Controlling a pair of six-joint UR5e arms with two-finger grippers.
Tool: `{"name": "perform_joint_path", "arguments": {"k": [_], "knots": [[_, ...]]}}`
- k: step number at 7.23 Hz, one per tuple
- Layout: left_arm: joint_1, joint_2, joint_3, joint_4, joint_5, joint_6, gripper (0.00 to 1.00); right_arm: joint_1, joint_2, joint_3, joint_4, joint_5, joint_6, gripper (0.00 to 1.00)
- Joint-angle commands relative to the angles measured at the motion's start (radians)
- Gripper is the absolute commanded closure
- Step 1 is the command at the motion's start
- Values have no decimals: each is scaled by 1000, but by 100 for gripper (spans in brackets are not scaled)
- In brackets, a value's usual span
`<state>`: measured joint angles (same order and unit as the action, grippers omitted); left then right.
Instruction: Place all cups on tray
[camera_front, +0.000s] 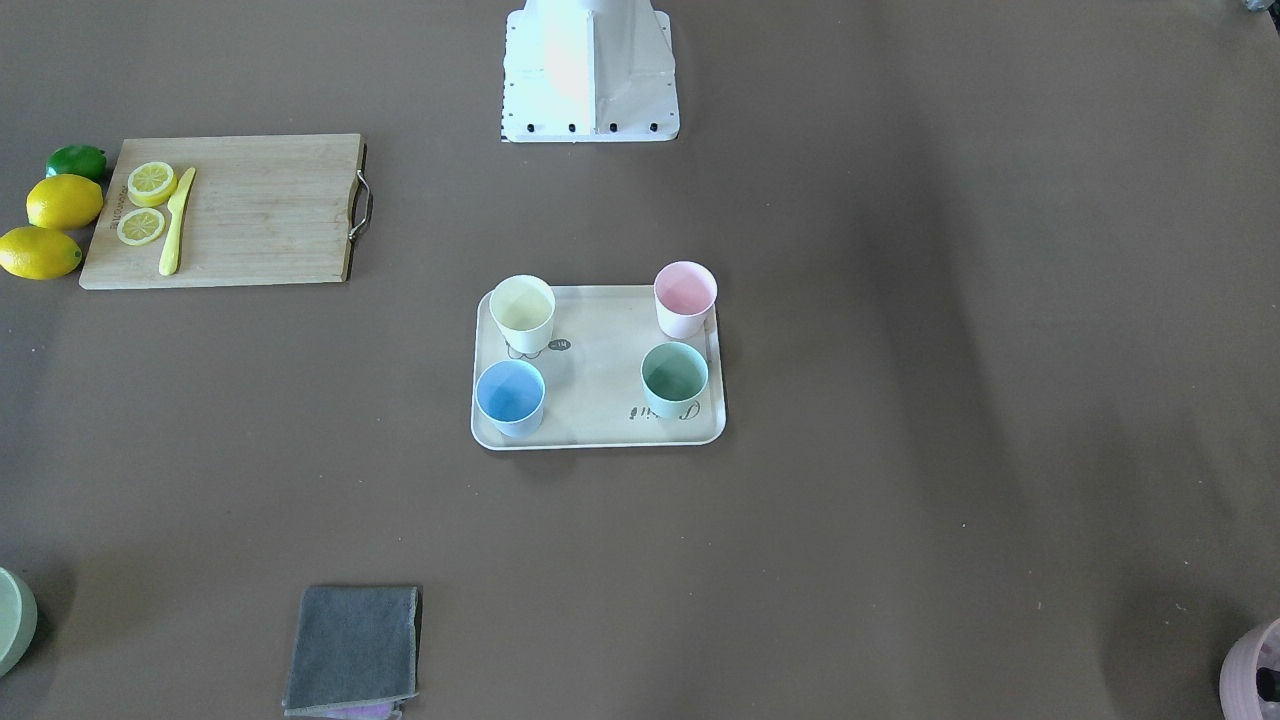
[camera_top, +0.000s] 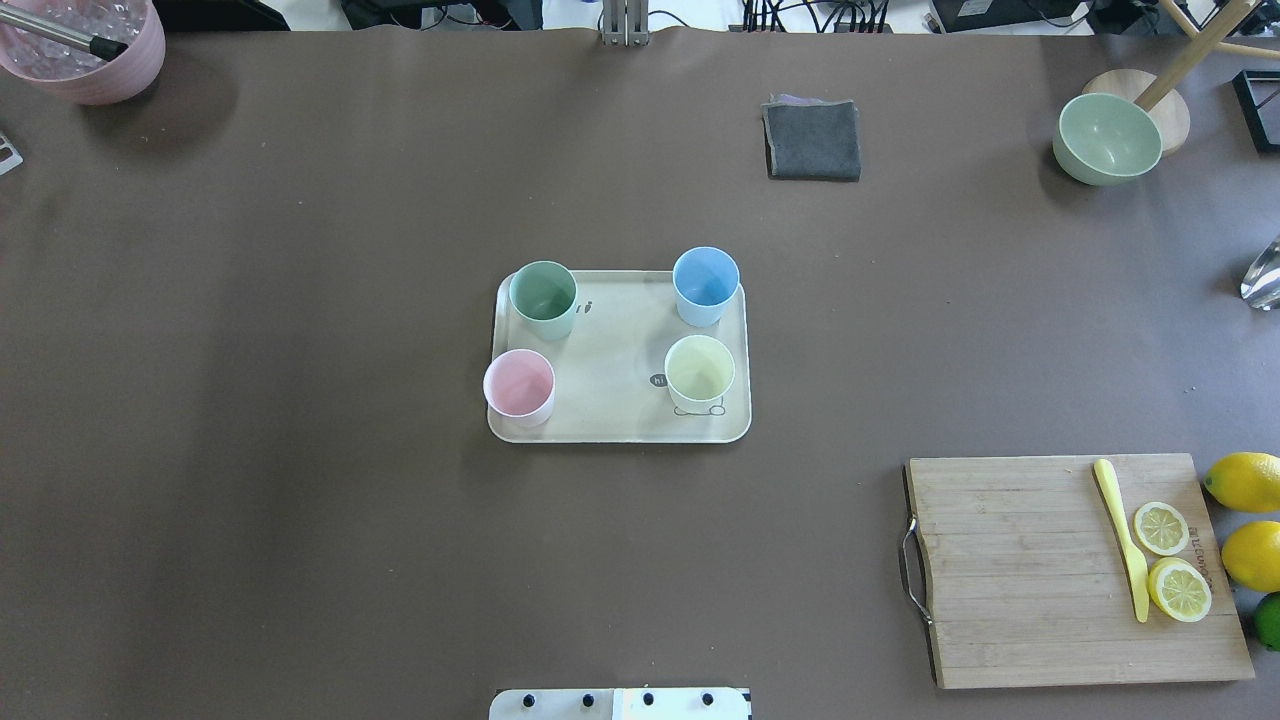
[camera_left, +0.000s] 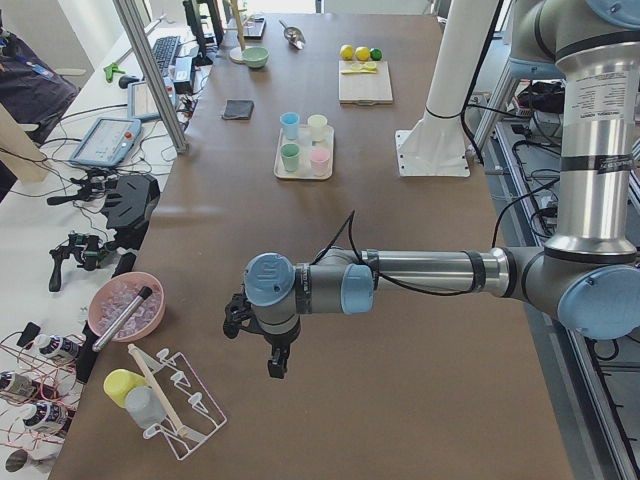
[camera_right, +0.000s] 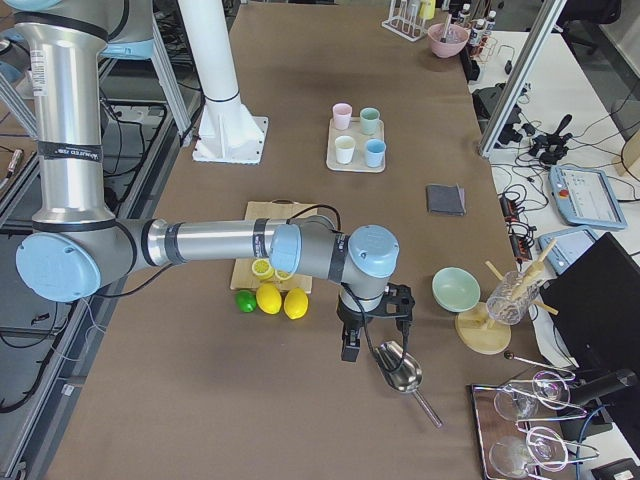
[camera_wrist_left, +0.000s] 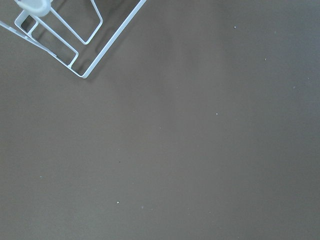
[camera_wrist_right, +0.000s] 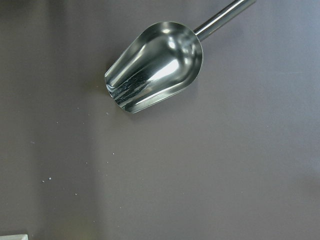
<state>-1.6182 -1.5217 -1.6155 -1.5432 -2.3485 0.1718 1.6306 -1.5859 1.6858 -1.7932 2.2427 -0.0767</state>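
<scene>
The cream tray (camera_top: 620, 345) lies mid-table, also in the front-facing view (camera_front: 600, 375). All four cups stand upright on it: pale yellow (camera_top: 700, 370), light blue (camera_top: 706, 280), pink (camera_top: 519, 385) and mint green (camera_top: 543, 295). My left gripper (camera_left: 275, 360) hangs over bare table at the left end, far from the tray. My right gripper (camera_right: 350, 345) hangs at the right end beside a metal scoop (camera_wrist_right: 155, 65). Both show only in the side views, so I cannot tell whether they are open or shut.
A wooden cutting board (camera_top: 1020, 570) holds lemon slices and a yellow knife (camera_top: 1122, 535), with lemons (camera_top: 1245, 480) and a lime beside it. A grey cloth (camera_top: 812, 140), a pale-green bowl (camera_top: 1107, 138), a mauve pot (camera_top: 85, 50) and a wire rack (camera_wrist_left: 75, 40) sit near the edges.
</scene>
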Motion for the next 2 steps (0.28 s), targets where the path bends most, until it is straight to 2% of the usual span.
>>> {"name": "perform_joint_path", "arguments": {"k": [1, 2], "knots": [[0, 0, -1, 0, 0, 0, 2, 0, 1, 0, 0, 0, 0, 0], [0, 0, 0, 0, 18, 0, 2, 0, 0, -1, 0, 0, 0, 0]]}}
